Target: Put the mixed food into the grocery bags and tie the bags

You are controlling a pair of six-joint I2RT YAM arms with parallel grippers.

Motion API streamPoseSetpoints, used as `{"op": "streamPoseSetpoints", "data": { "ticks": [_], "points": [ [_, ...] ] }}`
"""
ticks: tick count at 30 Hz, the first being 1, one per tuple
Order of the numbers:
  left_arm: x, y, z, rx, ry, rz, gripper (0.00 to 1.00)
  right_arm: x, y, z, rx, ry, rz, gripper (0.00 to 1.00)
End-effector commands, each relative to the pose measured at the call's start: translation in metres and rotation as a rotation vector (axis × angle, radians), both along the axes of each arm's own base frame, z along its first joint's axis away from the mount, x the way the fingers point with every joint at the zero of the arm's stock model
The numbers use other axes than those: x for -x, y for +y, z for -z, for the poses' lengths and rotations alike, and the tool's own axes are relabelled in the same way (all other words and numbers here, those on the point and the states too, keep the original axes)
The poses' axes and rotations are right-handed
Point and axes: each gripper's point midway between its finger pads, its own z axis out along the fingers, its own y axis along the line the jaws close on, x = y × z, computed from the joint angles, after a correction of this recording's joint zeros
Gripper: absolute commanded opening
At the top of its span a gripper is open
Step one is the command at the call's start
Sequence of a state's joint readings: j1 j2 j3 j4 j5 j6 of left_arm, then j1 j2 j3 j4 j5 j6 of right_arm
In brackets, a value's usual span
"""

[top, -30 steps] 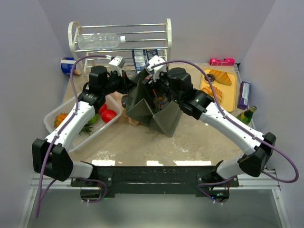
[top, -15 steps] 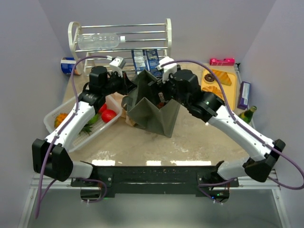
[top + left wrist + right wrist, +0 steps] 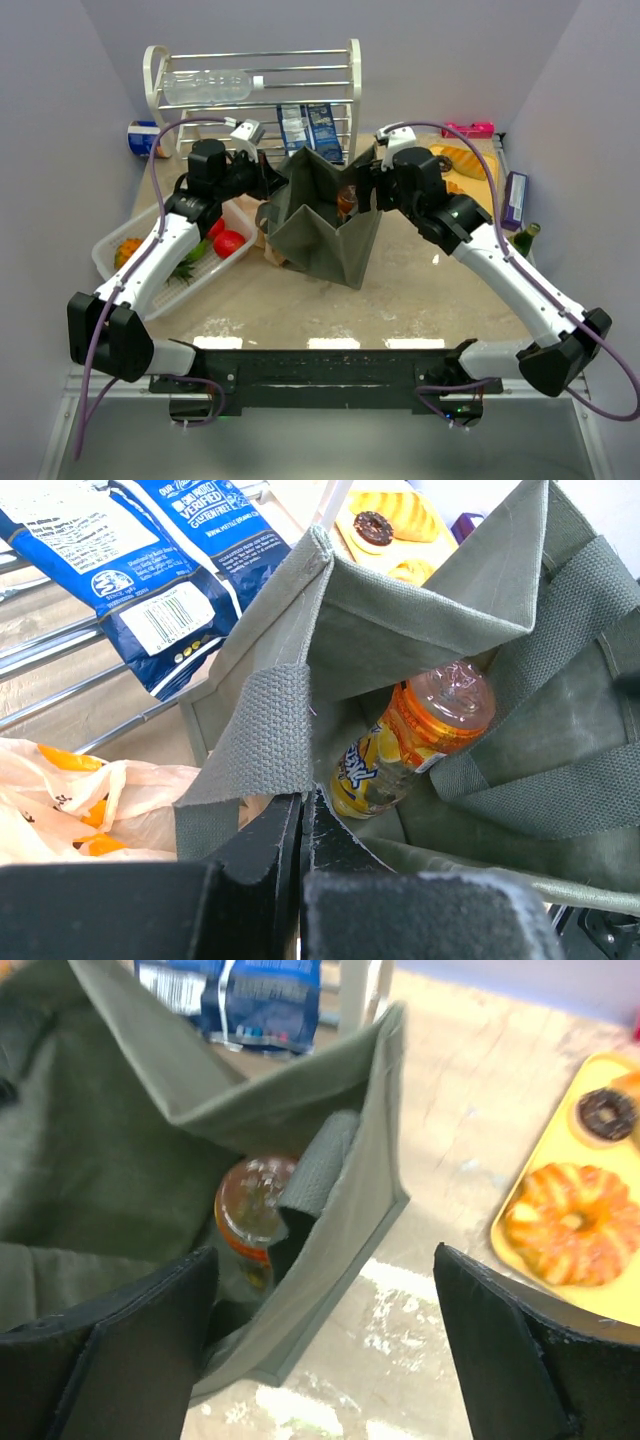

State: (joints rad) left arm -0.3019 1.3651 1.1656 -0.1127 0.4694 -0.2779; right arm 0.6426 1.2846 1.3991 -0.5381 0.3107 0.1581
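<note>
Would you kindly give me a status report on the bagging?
Left gripper shut on tote. Right gripper open, empty. Orange bottle inside tote. Strap partly over bottle.

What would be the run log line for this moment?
left gripper: shut on tote rim | right gripper: open, above tote edge | orange bottle: inside tote
</note>
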Motion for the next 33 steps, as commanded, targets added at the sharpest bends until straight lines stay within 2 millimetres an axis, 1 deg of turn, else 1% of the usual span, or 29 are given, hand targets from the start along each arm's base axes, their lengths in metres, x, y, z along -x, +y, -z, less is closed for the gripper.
{"op": "streamPoseSetpoints", "data": {
  "ticks": [1,2,3,4,5,6,7,8,9,10,11,12,13,14,15,17,19,22,23,24,25,27,28,29,31,32,33],
  "points": [
    [0.000,0.002,-0.040,0.031,-0.124,-0.001,0.00,-0.003,0.021,0.009,-0.050,0.027,-0.057,0.72],
    [0.000,0.004,-0.041,0.022,-0.128,-0.005,0.00,-0.006,0.019,0.010,-0.038,0.029,-0.046,0.63],
    [-0.004,0.009,-0.052,-0.004,-0.166,-0.029,0.00,-0.004,0.015,0.011,-0.016,0.035,-0.041,0.47],
    [-0.002,0.015,-0.051,-0.033,-0.155,-0.049,0.00,-0.005,0.011,0.009,-0.004,0.030,-0.023,0.36],
    [-0.002,0.021,-0.054,-0.063,-0.162,-0.072,0.00,-0.006,0.003,-0.001,0.009,0.006,0.010,0.18],
    [-0.004,0.035,-0.061,-0.127,-0.166,-0.130,0.00,-0.003,-0.008,-0.005,0.046,0.004,0.029,0.12],
    [-0.003,0.042,-0.066,-0.158,-0.170,-0.156,0.00,-0.003,-0.015,-0.009,0.064,-0.002,0.045,0.08],
    [-0.001,0.047,-0.072,-0.182,-0.174,-0.174,0.00,-0.002,-0.021,-0.023,0.071,-0.023,0.062,0.00],
    [-0.001,0.057,-0.087,-0.212,-0.204,-0.210,0.00,0.003,-0.035,-0.028,0.104,-0.026,0.093,0.00],
    [0.005,0.062,-0.086,-0.240,-0.180,-0.216,0.00,0.005,-0.039,-0.034,0.112,-0.034,0.101,0.00],
    [0.008,0.066,-0.089,-0.256,-0.176,-0.224,0.00,0.006,-0.043,-0.041,0.113,-0.043,0.109,0.00],
    [0.011,0.070,-0.101,-0.267,-0.195,-0.238,0.00,0.009,-0.049,-0.041,0.130,-0.036,0.114,0.00],
    [0.017,0.073,-0.095,-0.290,-0.162,-0.234,0.00,0.012,-0.052,-0.045,0.132,-0.038,0.116,0.00],
    [0.020,0.074,-0.096,-0.297,-0.156,-0.231,0.00,0.013,-0.054,-0.047,0.132,-0.039,0.120,0.00],
    [0.025,0.075,-0.091,-0.314,-0.134,-0.217,0.00,0.013,-0.058,-0.044,0.144,-0.030,0.124,0.00],
    [0.027,0.075,-0.081,-0.334,-0.103,-0.199,0.00,0.012,-0.060,-0.037,0.158,-0.014,0.120,0.00],
    [0.029,0.077,-0.065,-0.358,-0.053,-0.200,0.00,0.008,-0.066,-0.026,0.174,0.012,0.142,0.00],
    [0.030,0.080,-0.051,-0.378,-0.027,-0.206,0.00,0.002,-0.065,-0.015,0.168,0.027,0.146,0.00],
    [0.029,0.079,-0.050,-0.374,-0.027,-0.203,0.00,0.001,-0.057,-0.007,0.156,0.045,0.115,0.00],
    [0.030,0.076,-0.046,-0.367,-0.022,-0.186,0.00,-0.001,-0.051,-0.006,0.131,0.042,0.102,0.00],
    [0.029,0.074,-0.048,-0.359,-0.033,-0.180,0.00,-0.001,-0.045,-0.003,0.116,0.049,0.081,0.00],
    [0.029,0.068,-0.050,-0.340,-0.048,-0.157,0.00,-0.003,-0.033,0.003,0.082,0.064,0.038,0.08],
    [0.029,0.068,-0.055,-0.334,-0.063,-0.156,0.06,-0.003,-0.030,0.003,0.073,0.063,0.026,0.12],
    [0.028,0.067,-0.059,-0.325,-0.080,-0.158,0.24,-0.003,-0.028,0.003,0.067,0.064,0.015,0.29],
    [0.027,0.067,-0.078,-0.303,-0.137,-0.171,0.44,-0.001,-0.021,-0.003,0.038,0.049,-0.019,0.46],
    [0.026,0.069,-0.087,-0.298,-0.160,-0.184,0.63,0.000,-0.019,-0.006,0.029,0.041,-0.033,0.53],
    [0.024,0.073,-0.104,-0.290,-0.205,-0.216,0.70,0.001,-0.018,-0.010,0.020,0.031,-0.045,0.67]
  ]
}}
